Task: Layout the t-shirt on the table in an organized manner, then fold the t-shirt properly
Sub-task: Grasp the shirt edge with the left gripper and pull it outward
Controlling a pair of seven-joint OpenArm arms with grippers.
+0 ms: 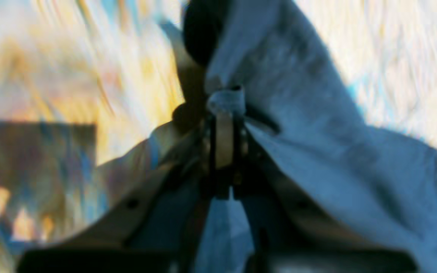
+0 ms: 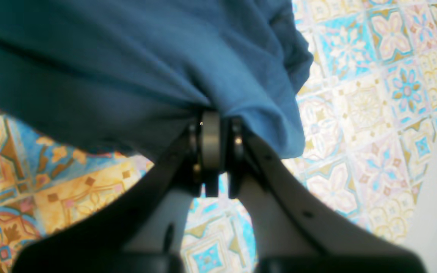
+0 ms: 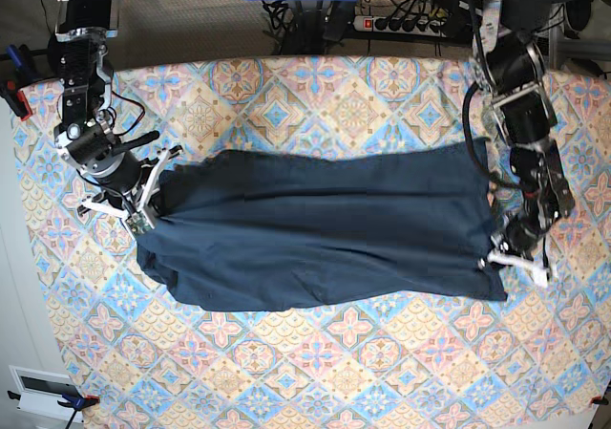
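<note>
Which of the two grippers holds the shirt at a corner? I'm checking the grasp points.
The left gripper, at the t-shirt's lower corner on the base view's right. The right gripper pinches bunched fabric midway along the opposite edge.

Behind the far edge there is a grey floor [image 3: 191, 28] with a bunch of black cables [image 3: 305, 13] and a white power strip [image 3: 406, 23]. A pale floor [image 3: 19, 305] runs down the left side, with a white box [image 3: 43, 391] in the corner. The light is bright and even.
</note>
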